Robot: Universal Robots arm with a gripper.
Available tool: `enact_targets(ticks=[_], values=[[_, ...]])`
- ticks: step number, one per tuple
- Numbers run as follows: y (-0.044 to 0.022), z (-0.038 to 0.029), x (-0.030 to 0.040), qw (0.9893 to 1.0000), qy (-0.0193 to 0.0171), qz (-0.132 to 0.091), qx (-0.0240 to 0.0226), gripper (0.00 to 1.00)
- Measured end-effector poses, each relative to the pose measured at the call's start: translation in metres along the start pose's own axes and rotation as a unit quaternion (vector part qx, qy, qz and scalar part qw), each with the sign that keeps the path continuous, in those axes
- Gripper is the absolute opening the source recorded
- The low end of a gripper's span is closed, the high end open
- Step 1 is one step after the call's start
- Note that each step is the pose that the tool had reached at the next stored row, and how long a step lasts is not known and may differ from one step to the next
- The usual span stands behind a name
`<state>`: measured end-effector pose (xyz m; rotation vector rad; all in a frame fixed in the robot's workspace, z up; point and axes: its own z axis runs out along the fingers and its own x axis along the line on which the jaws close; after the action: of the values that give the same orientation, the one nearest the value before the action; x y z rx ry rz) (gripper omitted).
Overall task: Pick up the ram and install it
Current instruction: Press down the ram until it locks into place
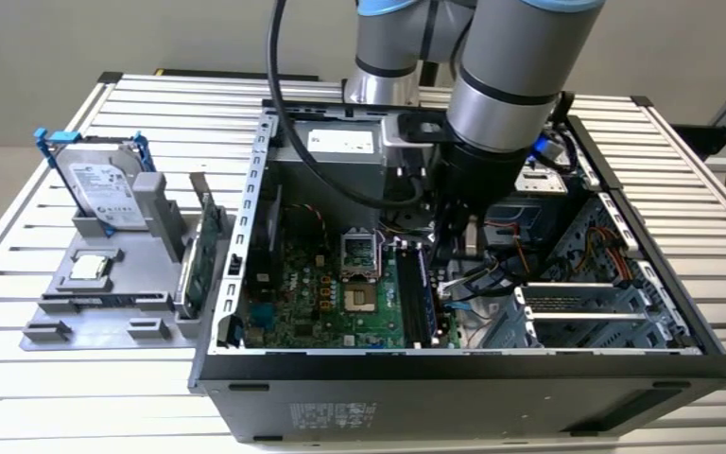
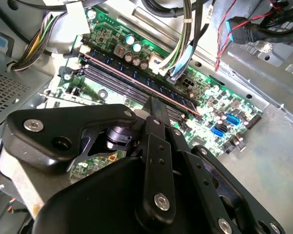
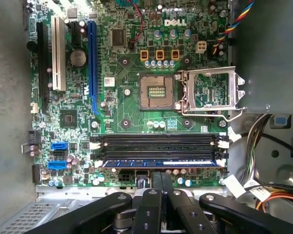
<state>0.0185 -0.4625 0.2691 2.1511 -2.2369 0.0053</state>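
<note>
The step in hand is the install itself, not the pick-up. The ram [image 3: 161, 163] already stands on edge in the outermost of the memory slots [image 3: 161, 141] on the motherboard [image 3: 132, 97], well apart from the open processor socket [image 3: 156, 91]. In the second wrist view it runs as a long dark stick [image 2: 132, 78] along the slot row. The arm reaches down into the open computer case [image 1: 464, 364], which sits on the slatted table [image 1: 35, 397].

The hand [image 3: 162, 176] is clenched, its 2 fingers [image 3: 155, 185] pressed flat together with nothing between them. It hangs right over the middle of the ram's length. The fingertips look to be resting on the stick's top edge, though the angle does not settle whether they touch or hover just above.

Judging from this, the stick is placed but perhaps not fully seated. Finishing the seat calls for straight, even downward pressure at mid-length, so both ends sink together and the white end latches [image 3: 223, 144] close.
</note>
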Motion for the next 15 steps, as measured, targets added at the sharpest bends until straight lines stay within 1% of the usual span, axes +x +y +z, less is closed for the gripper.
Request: enact_targets(ticks=[6, 12, 15], values=[[0.0001, -0.0055, 0.0002, 1.0000, 0.0000, 0.000, 0.0000, 0.00], [0.0003, -0.0129, 0.0004, 1.0000, 0.0000, 0.000, 0.0000, 0.00], [0.0004, -0.0180, 0.0005, 1.0000, 0.0000, 0.000, 0.0000, 0.00]])
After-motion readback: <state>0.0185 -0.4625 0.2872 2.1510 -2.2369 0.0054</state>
